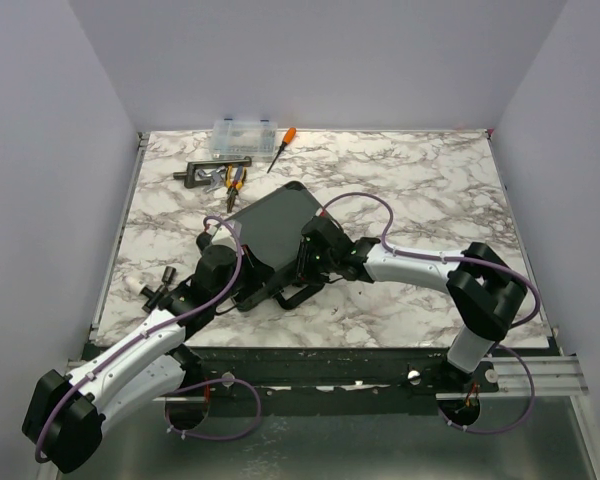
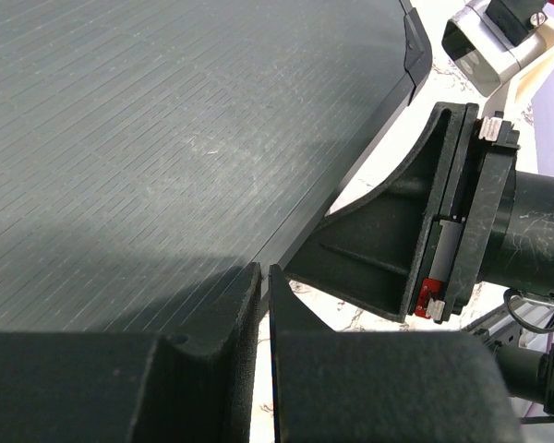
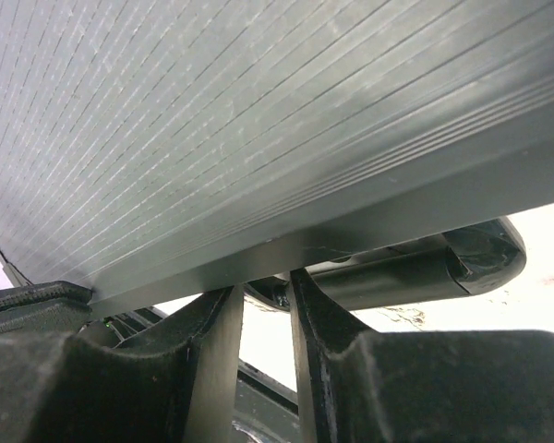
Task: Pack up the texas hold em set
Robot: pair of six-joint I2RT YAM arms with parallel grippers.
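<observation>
**Two tools meet at the near edge of the closed case**

Nearest, both arms reach in from the counter's (image 1: 420, 180) front edge. The left tool (image 2: 263, 277) is pinched almost shut, only a thin slit between its fingers and nothing in it, its tips at the ribbed lid's near-left edge. The right tool (image 3: 268, 295) is narrow, a small empty gap between its fingers, the tips up against the rim just above the handle (image 3: 397, 272).

The black briefcase (image 1: 275, 222) lies flat and closed mid-counter, turned cornerwise, handle toward the arms.

Farther back lie orange-handled pliers (image 1: 235, 178), then an orange-handled screwdriver (image 1: 282, 147) beside a clear organizer box (image 1: 244, 138) at the far edge.
</observation>
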